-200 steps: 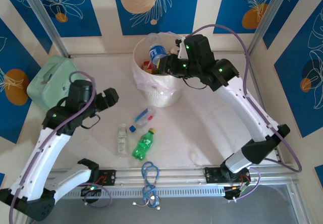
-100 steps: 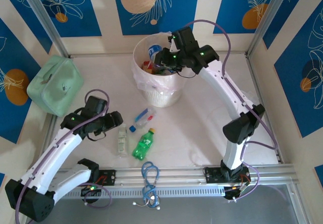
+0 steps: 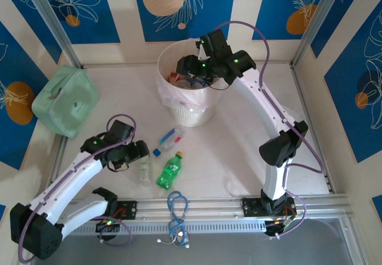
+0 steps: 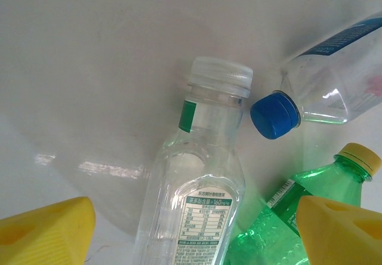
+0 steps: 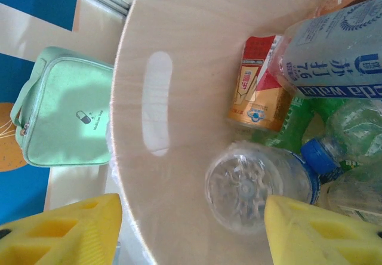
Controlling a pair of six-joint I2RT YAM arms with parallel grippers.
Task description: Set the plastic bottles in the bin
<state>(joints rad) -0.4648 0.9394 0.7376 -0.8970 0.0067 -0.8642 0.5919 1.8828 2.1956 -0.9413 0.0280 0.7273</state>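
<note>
- In the top external view, the bin (image 3: 186, 111) is standing at the far middle of the table (image 3: 239, 151), with bottles lying inside it.
- The right gripper (image 3: 188, 68) is hanging over the bin's mouth; its jaw spacing is hard to read from here.
- The left gripper (image 3: 138, 154) is hovering low beside three bottles on the table: a clear bottle (image 3: 144, 166), a blue-capped bottle (image 3: 169, 139) and a green bottle (image 3: 169, 170).
- A mint-green case (image 3: 64, 101) is sitting at the left.
- In the left wrist view, the left gripper (image 4: 196, 211) is holding its yellow fingers (image 4: 51, 229) wide apart, one on each side of the clear bottle (image 4: 200, 181) and touching nothing.
- The blue-capped bottle (image 4: 325, 80) and green bottle (image 4: 280, 217) are lying just beside it.
- In the right wrist view, the right gripper (image 5: 192, 217) is spreading its fingers (image 5: 322, 232) apart, with nothing between them.
- A clear bottle (image 5: 256, 184) is lying base-up inside the bin (image 5: 179, 56), near a blue-labelled bottle (image 5: 340, 50) and a red-and-brown-labelled container (image 5: 262, 95).
</note>
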